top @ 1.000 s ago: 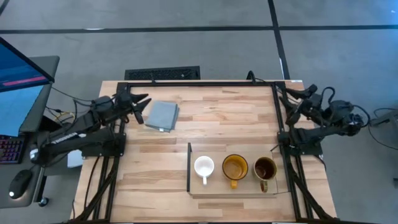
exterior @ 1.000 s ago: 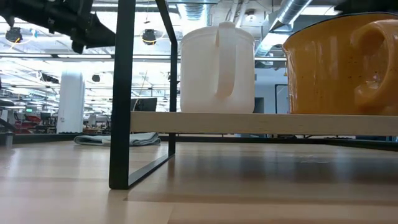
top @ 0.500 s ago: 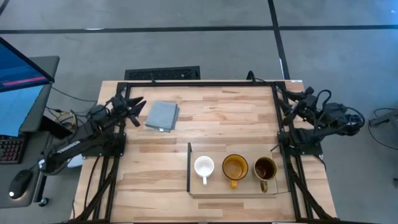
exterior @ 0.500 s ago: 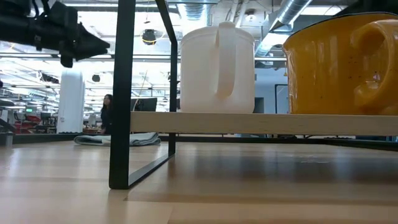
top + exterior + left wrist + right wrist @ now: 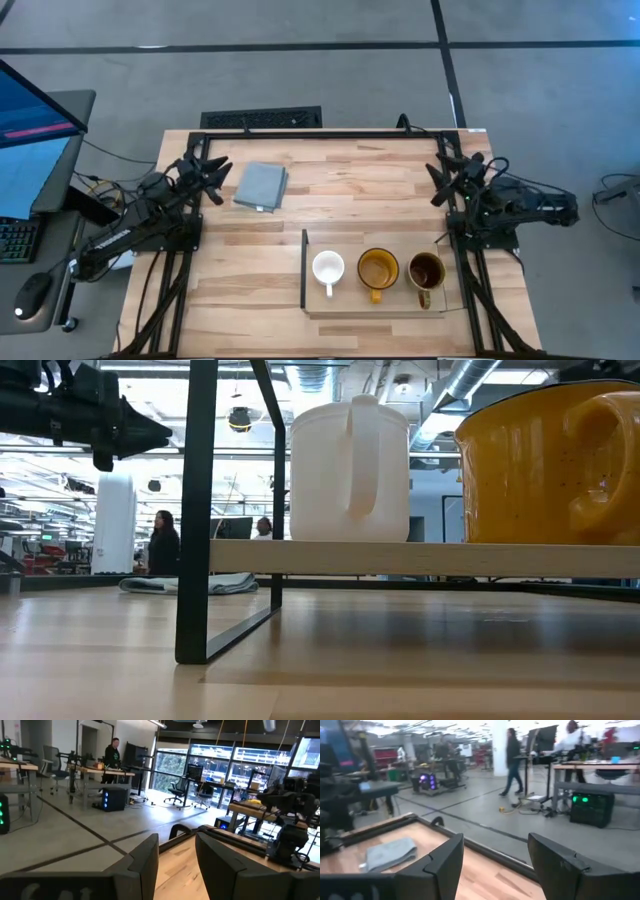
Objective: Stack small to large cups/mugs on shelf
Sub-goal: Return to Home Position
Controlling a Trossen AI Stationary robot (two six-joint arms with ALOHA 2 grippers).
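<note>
High view: the shelf (image 5: 345, 303) is lying at 5 o'clock on the table (image 5: 370, 200), with its dark upright panel (image 5: 304, 270) at its 9 o'clock end. Three mugs are standing upright in a row on it, handles pointing to 6 o'clock. The white mug (image 5: 328, 267) is standing just beside the panel, the yellow mug (image 5: 378, 269) is sitting in the middle, and the glass mug (image 5: 426, 270), dark brown inside, is standing at the 3 o'clock end. In the low view a clear gap is showing between the white and yellow mugs.

The left gripper (image 5: 218, 180) is hovering above the table at 10 o'clock, well apart from the shelf. In the left wrist view its fingers (image 5: 145, 865) are standing slightly parted, gripping nothing. A grey-blue cloth (image 5: 261, 186) is lying flat just beside it, toward 11 o'clock.

The right gripper (image 5: 436, 184) is hanging over the table edge at 2 o'clock, beyond the shelf. In the right wrist view its fingers (image 5: 445, 865) are spread wide and holding nothing.

Beyond the table, a person (image 5: 163, 545) is showing in the room in the low view.
</note>
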